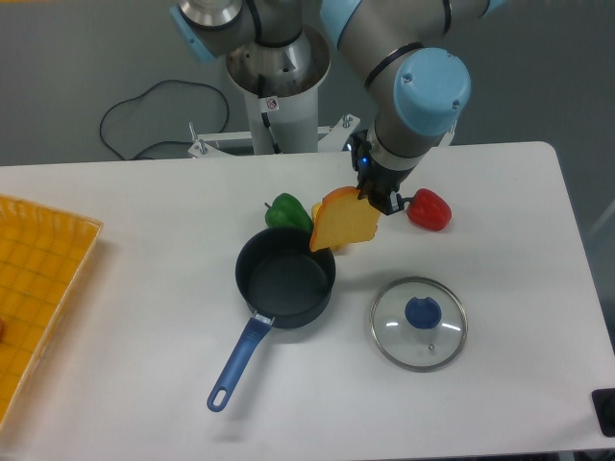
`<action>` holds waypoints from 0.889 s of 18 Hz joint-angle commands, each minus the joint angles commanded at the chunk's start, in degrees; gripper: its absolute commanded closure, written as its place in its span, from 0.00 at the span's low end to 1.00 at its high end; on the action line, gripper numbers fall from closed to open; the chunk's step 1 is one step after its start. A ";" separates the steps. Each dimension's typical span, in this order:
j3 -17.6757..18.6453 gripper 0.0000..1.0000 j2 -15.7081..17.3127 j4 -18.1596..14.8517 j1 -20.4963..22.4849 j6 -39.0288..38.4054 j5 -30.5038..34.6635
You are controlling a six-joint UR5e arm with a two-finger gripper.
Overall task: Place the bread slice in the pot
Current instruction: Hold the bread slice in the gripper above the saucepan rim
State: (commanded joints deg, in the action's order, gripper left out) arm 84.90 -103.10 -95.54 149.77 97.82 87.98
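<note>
The bread slice (344, 221), yellow-orange with a darker crust, hangs tilted in the air above the far right rim of the pot. My gripper (377, 198) is shut on the slice's upper right edge; its fingers are dark and mostly hidden behind the wrist. The pot (285, 278) is a small dark saucepan standing upright and empty in the middle of the table. Its blue handle (236, 365) points toward the near left and ends in a loop hole.
A green pepper (286, 210) lies just behind the pot. A red pepper (429, 210) lies right of the gripper. A glass lid with a blue knob (419, 323) lies right of the pot. An orange tray (34, 288) sits at the left edge.
</note>
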 joint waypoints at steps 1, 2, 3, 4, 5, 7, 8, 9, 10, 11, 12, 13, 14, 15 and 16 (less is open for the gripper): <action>0.09 0.93 0.00 0.26 -0.35 0.00 -0.18; 0.52 0.93 0.17 0.70 -0.61 0.00 -0.26; 0.70 0.93 0.26 1.14 -0.62 -0.09 -0.27; 0.62 0.93 0.26 1.32 -0.62 -0.78 -0.27; 0.35 0.93 0.26 1.41 -0.62 -1.84 -0.27; 0.35 0.93 0.35 1.41 -0.62 -2.20 -0.27; 0.44 0.93 0.35 1.41 -0.53 -2.20 -0.27; 0.44 0.93 0.44 1.41 -0.53 -2.29 -0.27; 0.35 0.93 0.44 1.41 -0.62 -2.46 -0.27; 0.35 0.93 0.53 1.41 -0.62 -2.55 -0.27; 0.35 0.93 0.61 1.41 -0.62 -3.25 -0.27; 0.35 0.93 0.62 1.50 -0.79 -3.77 -0.27; 0.26 0.93 0.62 1.50 -0.88 -3.78 -0.27; 0.09 0.93 0.79 1.50 -0.97 -4.04 -0.27; 0.09 0.93 1.05 1.50 -1.05 -4.30 -0.35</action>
State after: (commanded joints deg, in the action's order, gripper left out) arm 84.99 -102.04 -94.04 148.71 93.52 87.63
